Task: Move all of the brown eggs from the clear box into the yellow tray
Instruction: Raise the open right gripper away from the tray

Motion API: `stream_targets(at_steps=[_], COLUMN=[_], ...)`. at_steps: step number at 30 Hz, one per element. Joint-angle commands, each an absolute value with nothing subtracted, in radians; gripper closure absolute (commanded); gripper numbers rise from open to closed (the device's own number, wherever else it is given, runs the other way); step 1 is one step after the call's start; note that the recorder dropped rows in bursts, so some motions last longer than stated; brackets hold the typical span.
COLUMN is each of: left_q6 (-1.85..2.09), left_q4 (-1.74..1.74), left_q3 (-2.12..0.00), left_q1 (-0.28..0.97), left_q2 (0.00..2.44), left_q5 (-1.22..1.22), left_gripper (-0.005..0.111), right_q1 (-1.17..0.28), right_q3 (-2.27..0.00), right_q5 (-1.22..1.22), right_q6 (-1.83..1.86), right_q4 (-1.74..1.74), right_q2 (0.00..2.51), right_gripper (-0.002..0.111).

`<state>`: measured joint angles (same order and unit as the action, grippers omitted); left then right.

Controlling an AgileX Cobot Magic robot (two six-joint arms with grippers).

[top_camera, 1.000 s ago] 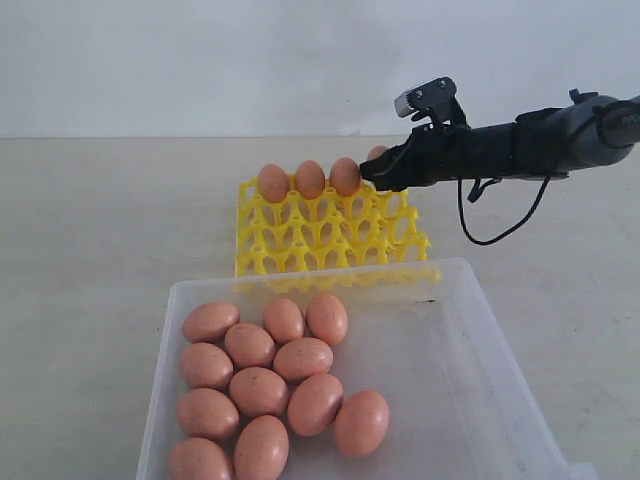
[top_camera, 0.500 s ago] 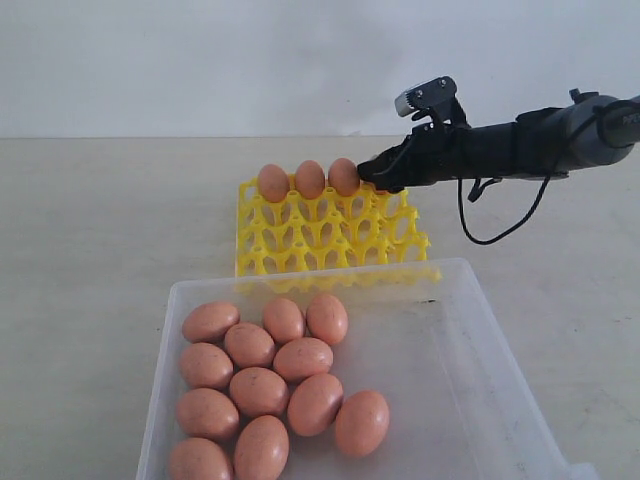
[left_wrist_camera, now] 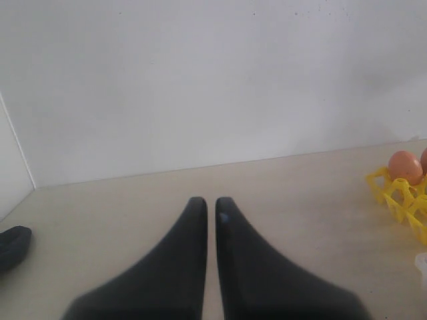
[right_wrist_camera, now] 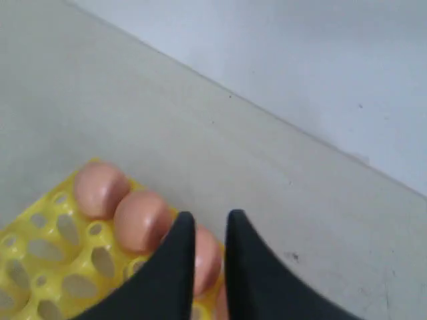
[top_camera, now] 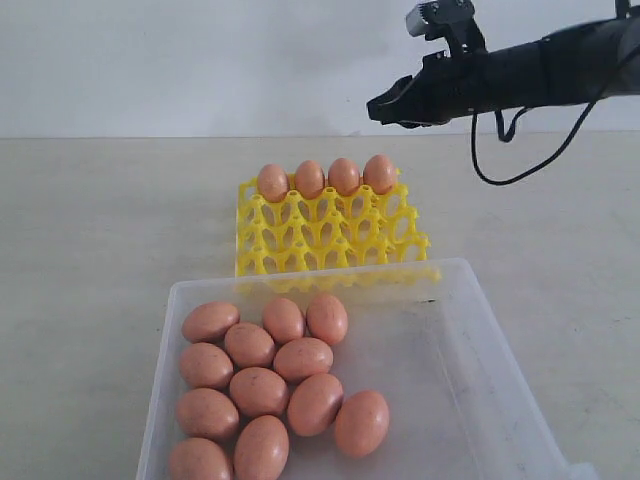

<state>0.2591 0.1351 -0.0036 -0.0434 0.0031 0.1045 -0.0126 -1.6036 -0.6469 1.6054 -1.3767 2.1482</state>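
Beige counter [top_camera: 90,230] meets a white wall [top_camera: 200,60]. We see the yellow tray [top_camera: 330,245] toward the far edge, with four brown eggs [top_camera: 343,176] filling its far row. Twelve more lie in the clear box [top_camera: 480,330] at the near edge, bunched on its left side. Our right pincer [top_camera: 372,108] hangs above the tray's far row, narrowly parted and empty. Our left pincer [left_wrist_camera: 209,203] is all but closed, gripping nothing.
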Motion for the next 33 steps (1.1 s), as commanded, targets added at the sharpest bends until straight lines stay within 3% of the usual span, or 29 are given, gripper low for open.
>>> stream_targets(at_steps=[1, 6, 11, 17, 24, 28, 33], left_q6=[0.262, 0.262, 0.262, 0.262, 0.262, 0.262, 0.262], left_q4=[0.138, 0.138, 0.138, 0.138, 0.138, 0.138, 0.138], left_q3=[0.0, 0.0, 0.0, 0.0, 0.0, 0.0, 0.0], left_q1=[-0.037, -0.037, -0.037, -0.037, -0.037, -0.037, -0.037], left_q2=[0.0, 0.0, 0.0, 0.0, 0.0, 0.0, 0.0], left_q5=[0.101, 0.101, 0.099, 0.099, 0.099, 0.099, 0.099], left_gripper=[0.103, 0.103, 0.103, 0.103, 0.103, 0.103, 0.103], right_q1=[-0.01, -0.01, -0.01, -0.01, -0.01, -0.01, -0.012], right_q3=[-1.605, -1.601, -1.459, -1.106, -0.666, -0.599, -0.682], right_q5=[-0.684, -0.758, -0.739, -0.366, 0.123, 0.256, 0.346], right_q6=[1.256, 0.764, 0.533, 0.448, 0.621, 0.638, 0.516], right_q4=[-0.993, -0.686, -0.621, -0.645, -0.644, -0.644, -0.643], right_q2=[2.076, 2.037, 1.933, 1.63, 1.171, 1.064, 1.058], right_gripper=[0.108, 0.109, 0.109, 0.109, 0.109, 0.109, 0.109])
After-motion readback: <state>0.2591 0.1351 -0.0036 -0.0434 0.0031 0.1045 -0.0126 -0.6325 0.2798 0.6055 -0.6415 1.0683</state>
